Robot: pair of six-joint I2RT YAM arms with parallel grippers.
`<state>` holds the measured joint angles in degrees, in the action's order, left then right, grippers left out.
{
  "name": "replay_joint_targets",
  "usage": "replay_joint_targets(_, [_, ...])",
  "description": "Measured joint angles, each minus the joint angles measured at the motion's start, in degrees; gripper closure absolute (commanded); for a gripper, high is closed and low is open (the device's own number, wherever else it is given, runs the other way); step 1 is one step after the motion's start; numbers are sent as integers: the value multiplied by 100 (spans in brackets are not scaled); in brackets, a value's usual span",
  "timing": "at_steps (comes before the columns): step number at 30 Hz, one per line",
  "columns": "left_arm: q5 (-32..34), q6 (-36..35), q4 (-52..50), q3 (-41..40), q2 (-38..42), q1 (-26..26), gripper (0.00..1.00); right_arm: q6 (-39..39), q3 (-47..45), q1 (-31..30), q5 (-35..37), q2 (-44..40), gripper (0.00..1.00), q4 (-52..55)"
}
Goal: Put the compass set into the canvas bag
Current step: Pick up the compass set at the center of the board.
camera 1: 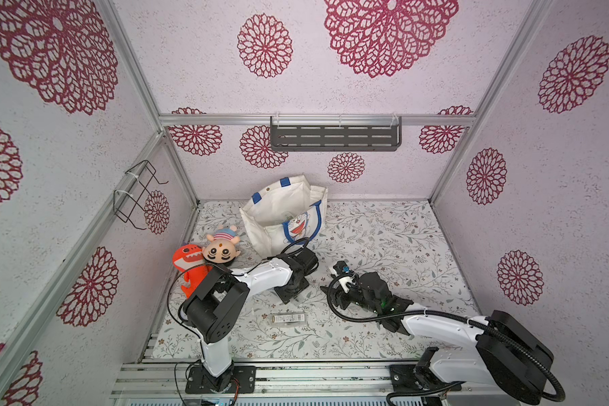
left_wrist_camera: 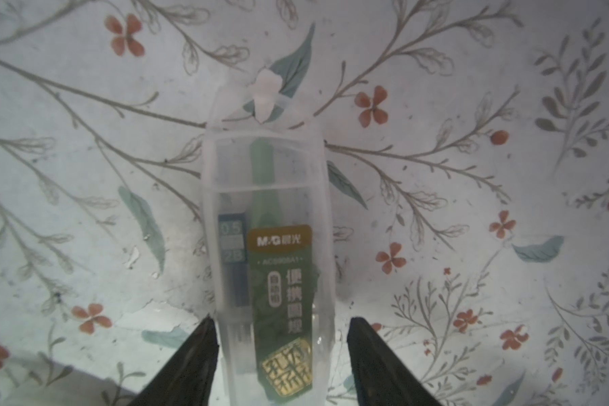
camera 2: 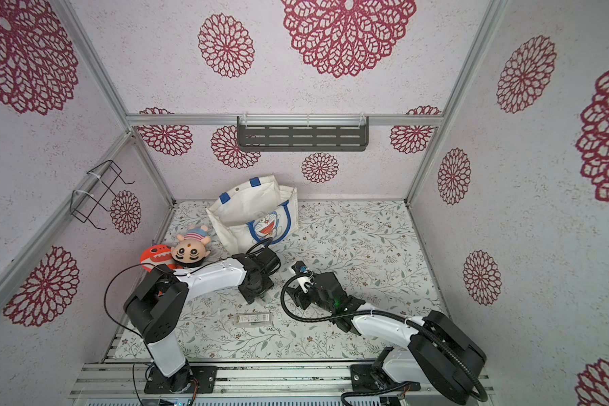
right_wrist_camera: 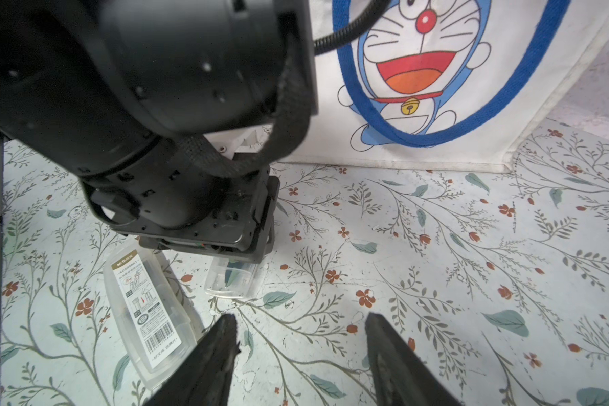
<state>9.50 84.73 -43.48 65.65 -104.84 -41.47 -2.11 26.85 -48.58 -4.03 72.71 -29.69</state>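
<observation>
Fingers of the left arm [left_wrist_camera: 194, 362] stand spread astride one end of the compass set [left_wrist_camera: 271, 211]. One tip seems to touch its clear case and the other is just clear, so nothing is pinched. Its long axis runs straight out between them, flat on the table [left_wrist_camera: 471, 175]. The right fingers [right_wrist_camera: 208, 362], spread over bare table, wait just right. The canvas bag [camera 1: 262, 239] stands open on the far side.

Near end of compass set [left_wrist_camera: 268, 218] cut off at wrist view's edge; in both top views my left gripper [camera 1: 290, 294] covers it.
</observation>
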Motion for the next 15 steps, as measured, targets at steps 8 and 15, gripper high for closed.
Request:
replay_joint_targets(8, [-153,94,-173,109,-153,22,44,22,0,-39,94,0,38,2])
replay_joint_targets(15, [-181,79,-87,66,-157,79,52,96,0,-79,133,0,38,4])
